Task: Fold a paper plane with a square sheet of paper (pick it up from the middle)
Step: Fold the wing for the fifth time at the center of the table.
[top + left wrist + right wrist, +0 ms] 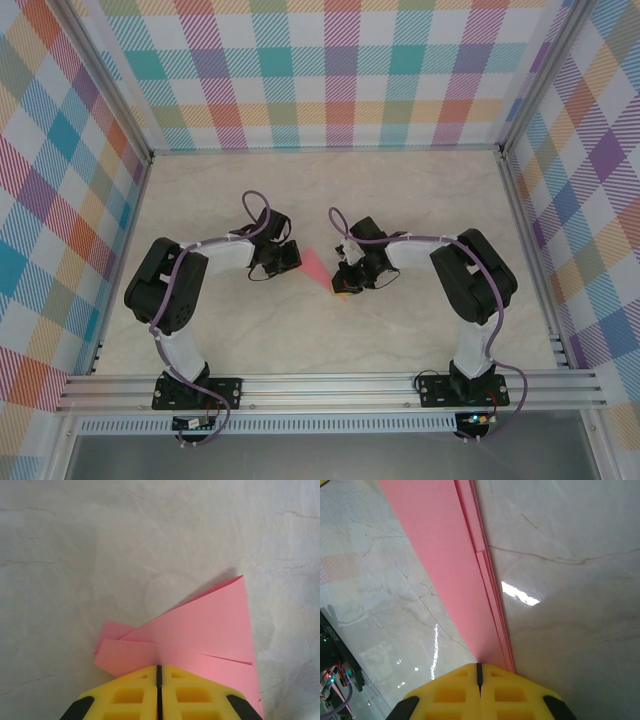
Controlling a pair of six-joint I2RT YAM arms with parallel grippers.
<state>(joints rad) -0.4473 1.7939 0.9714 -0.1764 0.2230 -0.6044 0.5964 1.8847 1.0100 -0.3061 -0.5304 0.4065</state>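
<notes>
Pastel plaid walls (300, 70) box the place in on three sides. The table (420, 190) is a pale marble-look top, glossy enough to throw glare spots. A metal rail (330, 390) runs along the near edge.

The paper (317, 267) is already folded into a slim pink wedge with layered edges, and it stretches between the two pincers mid-table. The left pincer (159, 669) is squeezed tight on one end, yellow fingers meeting at a thin seam. The right pincer (479, 666) is clamped just as tight on the narrow tip, and the wedge widens away from it.
</notes>
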